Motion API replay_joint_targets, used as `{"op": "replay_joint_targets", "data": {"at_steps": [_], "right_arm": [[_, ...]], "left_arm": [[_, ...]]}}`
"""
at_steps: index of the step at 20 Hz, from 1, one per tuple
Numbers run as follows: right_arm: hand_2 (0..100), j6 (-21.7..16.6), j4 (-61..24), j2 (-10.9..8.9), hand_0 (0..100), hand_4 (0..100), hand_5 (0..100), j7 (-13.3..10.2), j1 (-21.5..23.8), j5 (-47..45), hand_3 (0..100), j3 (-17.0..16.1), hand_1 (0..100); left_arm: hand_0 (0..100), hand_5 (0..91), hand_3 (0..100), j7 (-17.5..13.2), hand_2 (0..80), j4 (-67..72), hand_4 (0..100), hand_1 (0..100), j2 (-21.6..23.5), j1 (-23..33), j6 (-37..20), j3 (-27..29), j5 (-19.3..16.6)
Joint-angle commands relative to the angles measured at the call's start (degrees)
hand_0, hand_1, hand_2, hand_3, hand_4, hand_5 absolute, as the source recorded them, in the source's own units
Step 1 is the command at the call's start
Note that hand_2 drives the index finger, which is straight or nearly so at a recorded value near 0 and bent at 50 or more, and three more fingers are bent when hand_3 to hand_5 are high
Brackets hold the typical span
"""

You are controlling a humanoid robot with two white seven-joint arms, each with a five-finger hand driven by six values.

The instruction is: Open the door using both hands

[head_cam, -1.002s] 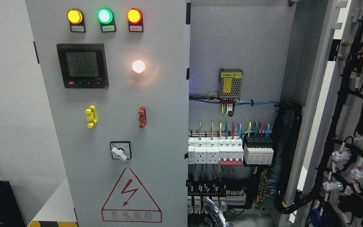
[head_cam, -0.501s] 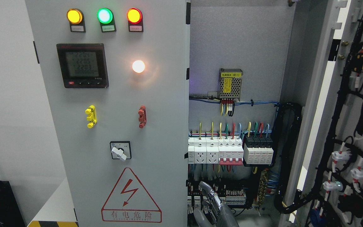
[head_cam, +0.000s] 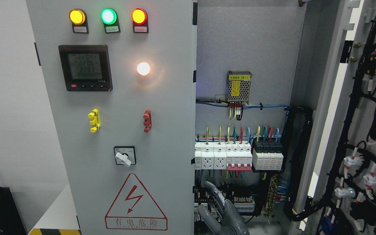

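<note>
One hand (head_cam: 222, 212) shows at the bottom edge, fingers loosely spread and holding nothing, just right of the closed left door (head_cam: 126, 130), probably going for its edge.

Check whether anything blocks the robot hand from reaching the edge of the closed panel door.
Nothing visible does. The right robot hand, fingers open, is low in the open bay, just right of the closed panel door. Only a gap separates it from the door's edge. The breakers sit above it, not between.
</note>
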Motion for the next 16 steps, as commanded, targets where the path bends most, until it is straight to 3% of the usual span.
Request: {"op": "replay_joint_targets", "data": {"at_steps": [1,4,8,16], "right_arm": [[0,0.7,5.9,0.18,12,0,0,0.9,-2.3,-3.8,0,-0.3,39],[0,1.9,6.4,-0.26,12,0,0,1.0,-3.6,-7.1,0,-0.2,39],[0,2.6,6.4,-0.35,12,0,0,4.5,-5.0,-7.2,0,-0.3,39],[0,2.6,7.3,-0.44,12,0,0,7.2,-7.3,-8.4,0,-0.5,39]], "left_arm": [[12,0.0,0,0.0,0.0,0.3,0,39,-1.9,0.0,-0.1,0.0,0.0],[12,0.0,0,0.0,0.0,0.3,0,39,-1.9,0.0,0.0,0.0,0.0],[12,0.0,0,0.0,0.0,0.3,0,39,-1.9,0.0,0.0,0.0,0.0],[12,0.0,0,0.0,0.0,0.3,0,39,-1.9,0.0,0.0,0.0,0.0]]}}
